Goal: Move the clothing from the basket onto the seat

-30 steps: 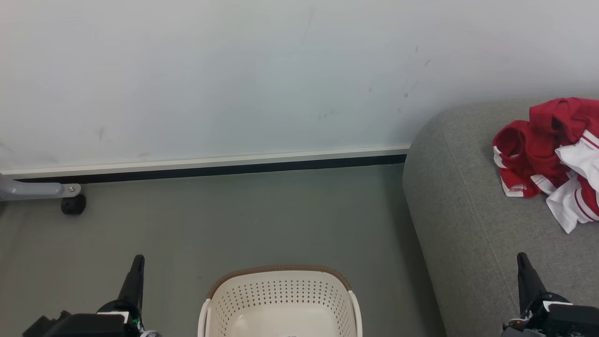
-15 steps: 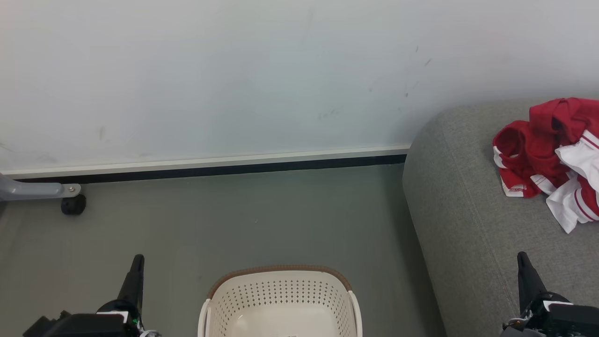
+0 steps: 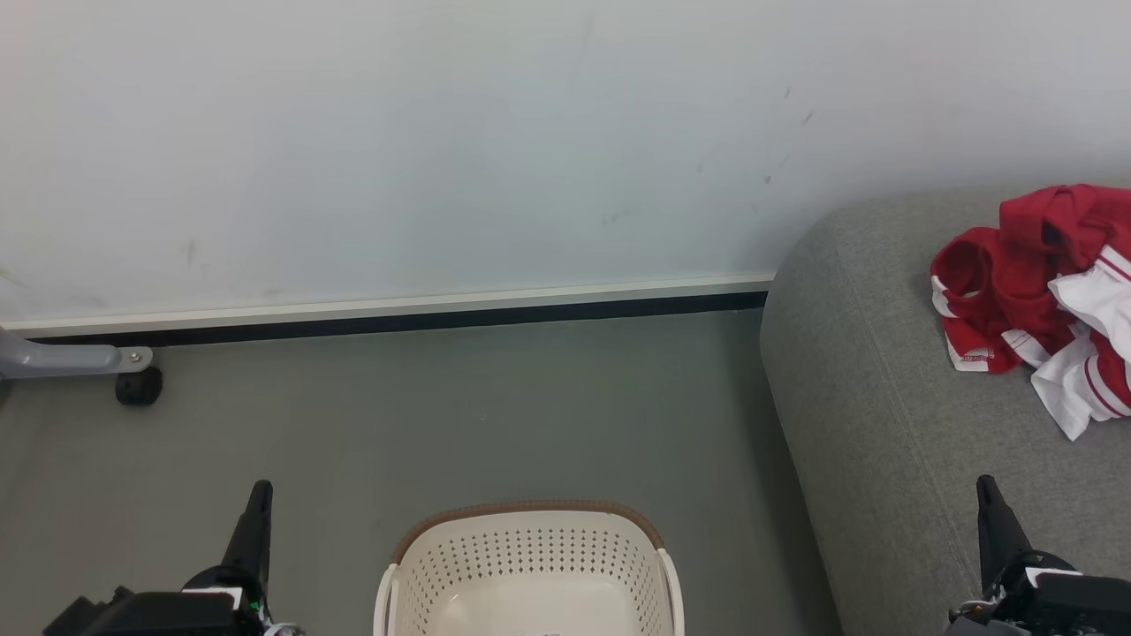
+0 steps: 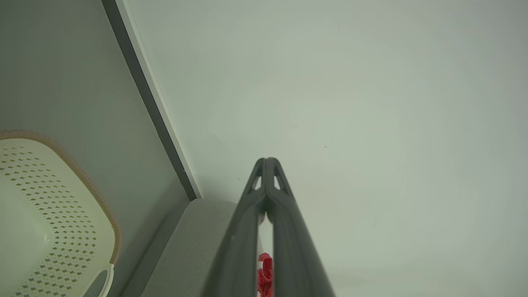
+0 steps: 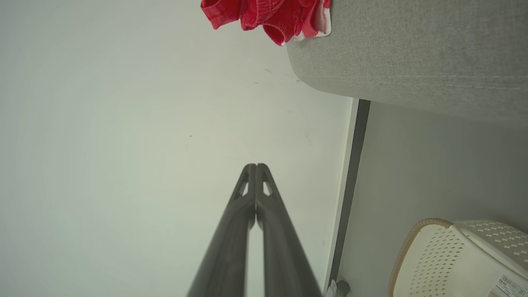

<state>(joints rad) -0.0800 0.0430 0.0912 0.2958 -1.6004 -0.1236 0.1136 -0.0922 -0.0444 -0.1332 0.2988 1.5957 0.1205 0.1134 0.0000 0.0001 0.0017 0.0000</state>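
- One crumpled heap of red-and-white clothing (image 3: 1038,291) lies on the grey seat (image 3: 884,424) at the far right, close to its rounded left end.
- The cream basket (image 3: 530,511) stands on the floor (image 3: 442,415) at near centre, left of the seat and apart from it, its pale bottom showing.
- The left gripper (image 3: 260,488), near left, has its fingers pressed together and holds nothing.
- The right gripper (image 3: 984,484), near right over the seat, is likewise closed and empty.
- A white wall (image 3: 442,132) runs behind, and a black castor (image 3: 139,386) sits far left.

Red-white striped clothing (image 3: 1034,300), grey seat (image 3: 884,424)
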